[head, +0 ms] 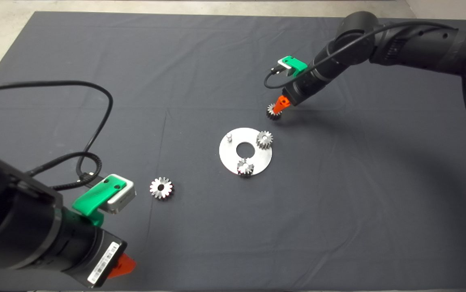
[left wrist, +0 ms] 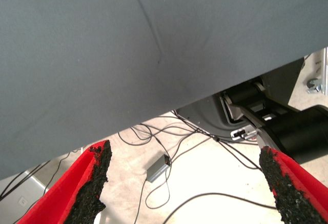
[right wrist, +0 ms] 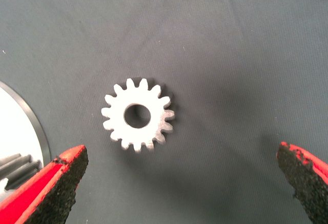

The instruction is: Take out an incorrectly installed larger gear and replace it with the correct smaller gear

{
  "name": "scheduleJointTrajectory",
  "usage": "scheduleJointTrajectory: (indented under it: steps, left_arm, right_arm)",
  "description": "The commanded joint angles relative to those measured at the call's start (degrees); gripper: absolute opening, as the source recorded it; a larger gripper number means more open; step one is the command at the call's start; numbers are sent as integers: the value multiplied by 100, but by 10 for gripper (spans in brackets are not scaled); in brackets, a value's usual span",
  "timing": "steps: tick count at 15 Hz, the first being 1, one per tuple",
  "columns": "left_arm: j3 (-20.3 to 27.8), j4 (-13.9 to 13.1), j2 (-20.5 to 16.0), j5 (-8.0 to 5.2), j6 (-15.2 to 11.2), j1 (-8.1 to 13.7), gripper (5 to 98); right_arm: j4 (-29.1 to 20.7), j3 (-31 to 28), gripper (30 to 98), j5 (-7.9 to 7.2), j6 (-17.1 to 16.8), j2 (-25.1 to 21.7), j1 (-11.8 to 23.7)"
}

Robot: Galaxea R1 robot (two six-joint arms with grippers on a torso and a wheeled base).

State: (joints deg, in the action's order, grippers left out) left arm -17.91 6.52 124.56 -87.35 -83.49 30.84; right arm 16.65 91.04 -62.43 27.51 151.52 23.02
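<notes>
Right gripper [head: 278, 108] open over smaller gear [right wrist: 137, 115], round plate [head: 233, 160] bearing 2 gears, left gripper [left wrist: 187, 185] open, parked

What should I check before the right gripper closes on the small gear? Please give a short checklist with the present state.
1. Right gripper open: ok, fingers wide apart.
2. Smaller gear between the fingers: ok, lying flat on the mat, untouched.
3. Free peg on the round plate: ok, nothing sits on it.
4. Larger gear removed: ok, it lies on the mat, apart from the plate.
5. Left gripper out of the way: ok, open, at the mat's near left edge.
6. Gear centred between the fingers: not ok, it lies nearer one finger.
</notes>
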Motion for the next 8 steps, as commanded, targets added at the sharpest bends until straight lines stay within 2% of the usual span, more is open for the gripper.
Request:
scheduleJointTrajectory:
  steps: [1,2,4,6,8]
  left_arm:
    - [52,-168,-120,-178,91,80,733]
    - [33,-296,-122,-176,185,80,733]
    - [-6,-406,-177,-178,219,80,733]
    - [17,-431,-400,-178,228,80,733]
    - [17,-450,-586,-134,281,80,733]
  right_arm:
    - [181,-18,977,699,-156,-47,-16]
    - [181,-16,977,811,-211,-47,-25]
    - [181,-44,977,838,-386,-30,-20]
    - [172,-53,977,908,-474,-29,-16]
    - [180,-53,977,899,-571,-56,-17]
